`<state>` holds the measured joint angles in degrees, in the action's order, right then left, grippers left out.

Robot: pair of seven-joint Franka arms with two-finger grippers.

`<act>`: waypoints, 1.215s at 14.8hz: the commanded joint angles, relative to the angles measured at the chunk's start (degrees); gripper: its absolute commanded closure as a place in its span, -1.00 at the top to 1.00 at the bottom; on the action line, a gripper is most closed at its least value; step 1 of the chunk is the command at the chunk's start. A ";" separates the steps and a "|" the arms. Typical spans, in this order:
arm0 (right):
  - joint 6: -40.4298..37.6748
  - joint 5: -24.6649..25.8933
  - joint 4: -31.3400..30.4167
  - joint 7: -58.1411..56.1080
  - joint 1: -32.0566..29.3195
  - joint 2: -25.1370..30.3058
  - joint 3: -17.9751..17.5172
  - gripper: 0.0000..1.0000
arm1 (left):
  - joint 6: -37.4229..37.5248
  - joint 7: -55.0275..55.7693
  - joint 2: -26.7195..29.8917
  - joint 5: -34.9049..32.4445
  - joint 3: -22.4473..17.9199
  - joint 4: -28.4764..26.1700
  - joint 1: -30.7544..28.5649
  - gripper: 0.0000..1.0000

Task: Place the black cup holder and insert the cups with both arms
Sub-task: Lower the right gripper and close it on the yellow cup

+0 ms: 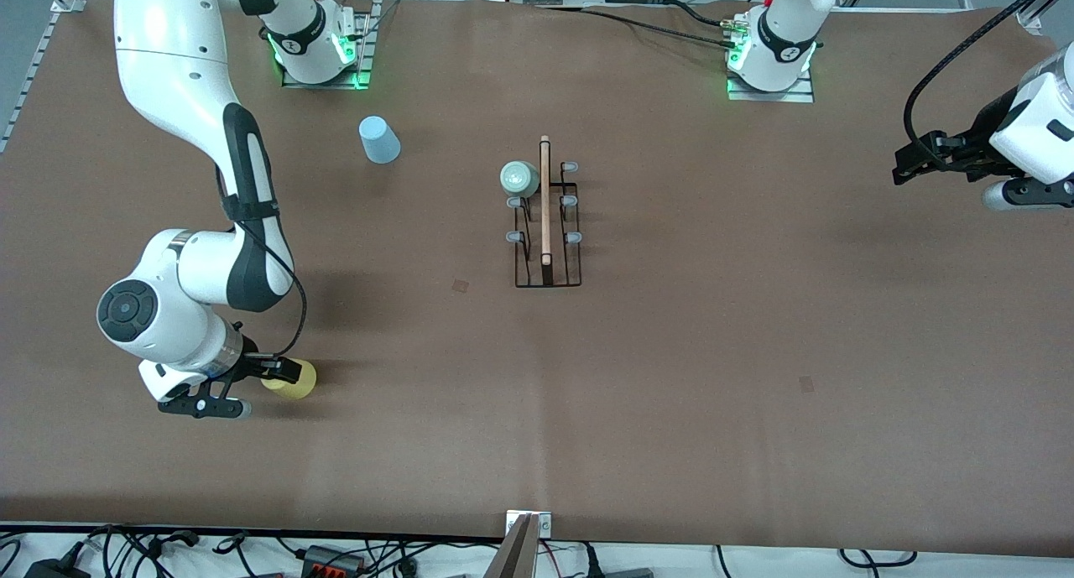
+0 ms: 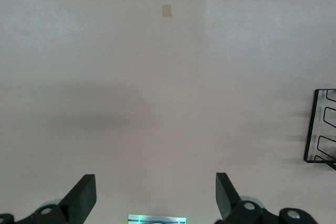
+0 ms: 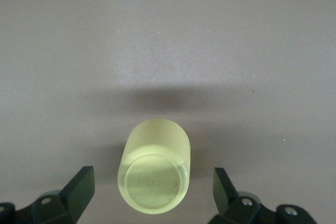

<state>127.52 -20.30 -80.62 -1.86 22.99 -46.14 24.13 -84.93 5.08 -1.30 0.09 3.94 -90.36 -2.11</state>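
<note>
Yellow cup (image 1: pixel 295 380) stands upside down near the bench's front edge, toward the right arm's end, with the right claw (image 1: pixel 252 385) spread wide around it, not yet clenched. To do this well, I'd centre the smooth tapered plastic between both fingers before squeezing. Mid-bench, the thin wire black cup holder (image 1: pixel 547 226) carries the mint cup (image 1: pixel 519 178); the blue cup (image 1: pixel 379 139) stands near the right arm's base. Left claw (image 1: pixel 910 165) waits released.

The yellow cup (image 3: pixel 154 176) stands between the right gripper's (image 3: pixel 152 190) spread fingers (image 3: pixel 79 186), with bare desk (image 1: pixel 713 351) around it. The black cup holder (image 1: pixel 547 226) stands mid-desk, a mint cup (image 1: pixel 519 178) on one prong; five prongs stand free.
</note>
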 commanded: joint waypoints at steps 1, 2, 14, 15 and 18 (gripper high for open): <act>0.27 -1.49 0.91 -2.01 -0.75 -1.06 -0.75 1.00 | 1.26 -1.48 -0.28 0.70 0.01 1.32 -0.44 1.00; 0.36 -1.49 0.99 -2.01 -0.75 -1.15 -0.75 1.00 | 1.26 -1.48 -0.28 0.70 0.01 1.32 -0.44 1.00; 0.27 -1.49 2.31 -4.03 -0.75 -3.52 -0.75 1.00 | 1.35 -1.48 -0.37 0.79 0.01 1.32 -0.61 1.00; 0.27 -1.49 2.49 -4.03 -0.75 -3.61 -0.75 1.00 | 1.35 -1.48 -0.37 0.79 0.01 1.32 -0.61 1.00; 0.10 -1.49 3.19 -4.20 -0.84 -4.05 -0.75 0.86 | 1.35 -1.48 -0.37 0.79 0.01 1.32 -0.61 1.00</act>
<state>127.64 -20.47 -79.81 -4.48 22.86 -48.77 23.76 -84.83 5.08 -1.30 0.09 3.94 -90.36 -2.28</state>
